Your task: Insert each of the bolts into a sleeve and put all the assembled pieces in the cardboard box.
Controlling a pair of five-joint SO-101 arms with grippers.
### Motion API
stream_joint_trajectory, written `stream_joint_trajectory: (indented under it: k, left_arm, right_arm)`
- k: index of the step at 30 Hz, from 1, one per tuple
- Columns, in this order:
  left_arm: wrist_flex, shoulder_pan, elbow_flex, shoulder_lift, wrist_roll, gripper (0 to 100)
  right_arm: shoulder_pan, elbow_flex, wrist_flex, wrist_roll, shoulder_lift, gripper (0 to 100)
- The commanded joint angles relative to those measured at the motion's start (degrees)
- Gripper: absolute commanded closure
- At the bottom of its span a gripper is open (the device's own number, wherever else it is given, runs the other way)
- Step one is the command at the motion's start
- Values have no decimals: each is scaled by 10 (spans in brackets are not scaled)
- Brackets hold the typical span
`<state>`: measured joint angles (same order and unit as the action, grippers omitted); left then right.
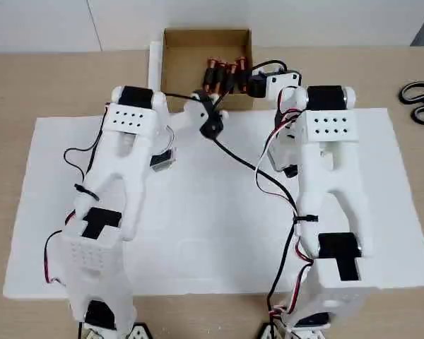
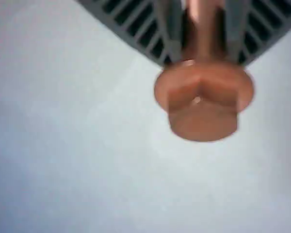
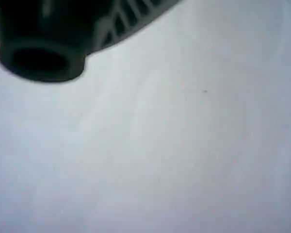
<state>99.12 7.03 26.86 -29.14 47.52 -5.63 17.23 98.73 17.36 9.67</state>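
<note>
left hand (image 2: 203, 34) pinching copper hex-head flanged bolt (image 2: 203, 102), head sticking out past grey fingers (image 2: 172, 29), white foam sheet (image 1: 212, 212) beneath. right hand (image 3: 43, 24) clamped on black cylindrical sleeve (image 3: 41, 58), open end facing out, sheet beneath too. open brown cardboard box (image 1: 175, 60) just beyond both hands, nearer left hand. cluster of assembled copper-and-black pieces (image 1: 225, 73) inside box, on side closest to right hand. black-handled scissors (image 1: 418, 95) on tan worktop (image 1: 28, 85), well apart from right hand.
</note>
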Motion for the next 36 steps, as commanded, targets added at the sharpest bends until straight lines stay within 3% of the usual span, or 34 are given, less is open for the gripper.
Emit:
stream_joint_trajectory:
  k: [1,10,16,21,26,31,36]
  left_arm:
    - [11,-7,51,9,-81,995]
    - [13,-65,155,27,-305,995]
    - [13,-74,111,117,-337,995]
    - [12,-37,58,195,-340,995]
    - [12,-10,47,257,-412,995]
    - [12,-4,47,277,-478,995]
    - [11,-7,48,277,-532,995]
  right_arm:
    - [0,2,0,-3,-39,995]
    - [-12,4,0,-4,-119,995]
    - [-9,2,0,-1,-237,995]
    - [-7,1,0,-1,-319,995]
    - [-7,-17,0,-1,-409,995]
    - [-7,-125,-23,0,-494,995]
    - [-7,-294,-139,0,-583,995]
